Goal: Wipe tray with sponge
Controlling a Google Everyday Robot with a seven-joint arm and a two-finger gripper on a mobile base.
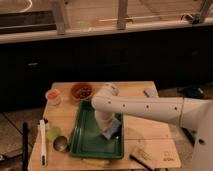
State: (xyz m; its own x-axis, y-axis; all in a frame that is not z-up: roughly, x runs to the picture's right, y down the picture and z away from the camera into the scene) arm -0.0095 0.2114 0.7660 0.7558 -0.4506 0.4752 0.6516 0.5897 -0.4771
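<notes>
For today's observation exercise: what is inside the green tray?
The gripper is down inside the green tray, at a pale sponge. The tray floor beneath them is hidden.

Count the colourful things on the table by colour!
Green: 2, the tray and a small object.
Orange: 1, a cup.
Red: 1, a bowl.
Yellow: 1, an item before the tray.
Blue: 1, the sponge under the end effector, in the tray.
Total: 6.

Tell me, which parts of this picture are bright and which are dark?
Camera view: warm light falls on the wooden table and the white arm; the wall behind stays dark; the gripper is down in the green tray, at the sponge.
</notes>
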